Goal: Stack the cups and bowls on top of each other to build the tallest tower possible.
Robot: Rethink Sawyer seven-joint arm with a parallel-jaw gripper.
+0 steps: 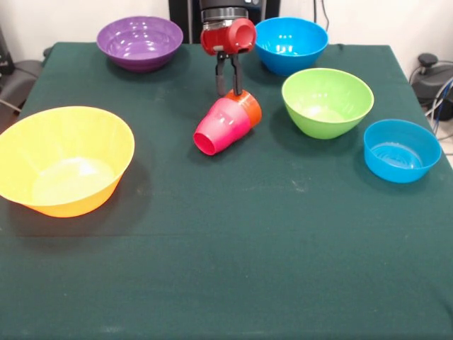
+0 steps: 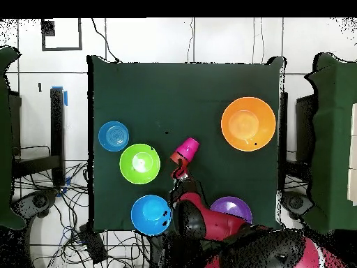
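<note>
dark green tablecloth (image 1: 233, 248) covers the table, a few pale specks on it. tangled cables (image 2: 49, 192) lie on the floor beside the table in the overhead view. white wall (image 1: 396, 21) behind. grey round object (image 1: 427, 60) past the table's corner.

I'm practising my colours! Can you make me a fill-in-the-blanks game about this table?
1. The gripper touches the stacked ___ and orange cups.
2. The cups lie on their ___.
3. The biggest bowl is ___.
4. The green bowl sits between two ___ bowls.

Missing words: pink; side; yellow; blue
</note>
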